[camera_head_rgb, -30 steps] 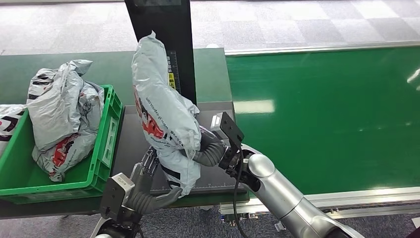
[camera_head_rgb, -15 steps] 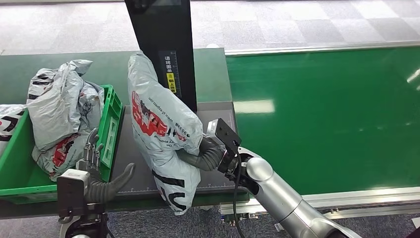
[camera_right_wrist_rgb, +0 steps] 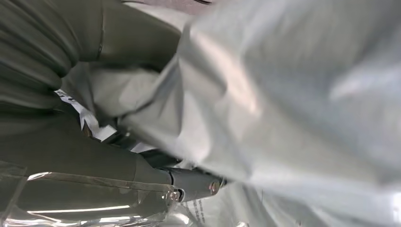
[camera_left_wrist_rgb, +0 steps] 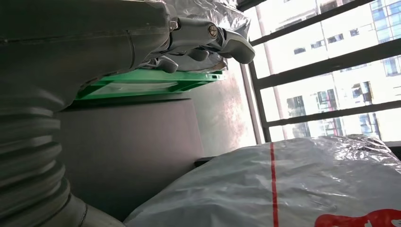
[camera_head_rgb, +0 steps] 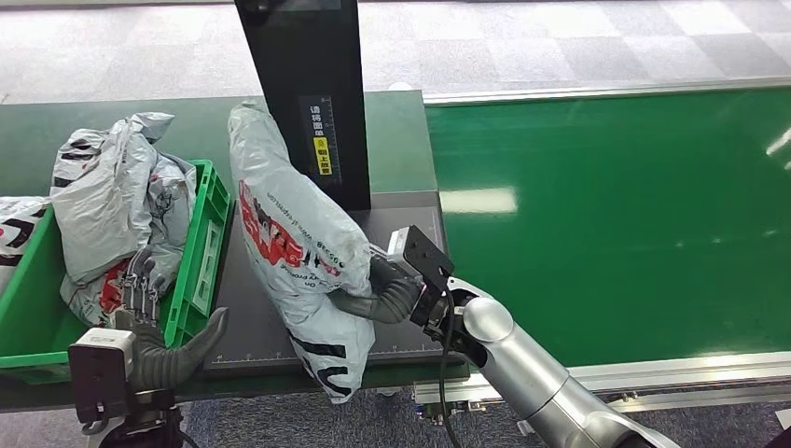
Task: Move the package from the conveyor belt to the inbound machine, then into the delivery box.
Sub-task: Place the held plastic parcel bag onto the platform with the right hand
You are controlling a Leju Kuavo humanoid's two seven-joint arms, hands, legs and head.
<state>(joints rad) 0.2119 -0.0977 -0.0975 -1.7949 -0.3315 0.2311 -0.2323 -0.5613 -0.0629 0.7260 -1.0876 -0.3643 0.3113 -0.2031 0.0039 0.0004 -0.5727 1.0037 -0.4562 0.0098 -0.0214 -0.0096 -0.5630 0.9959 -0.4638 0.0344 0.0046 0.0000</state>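
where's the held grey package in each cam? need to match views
Head view: package at centre, over the dark platform, gripped by the right hand.
Left wrist view: crinkled grey bulk, red stripe.
Right wrist view: grey plastic against the hand.
Shared landmark: green box.

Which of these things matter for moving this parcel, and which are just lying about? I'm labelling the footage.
Part of the job:
- package, held by the right hand
- inbound machine with its grey platform
- conveyor belt
- green delivery box
- left hand, holding nothing, beside the box

Just lying about:
- earlier parcels already in the box
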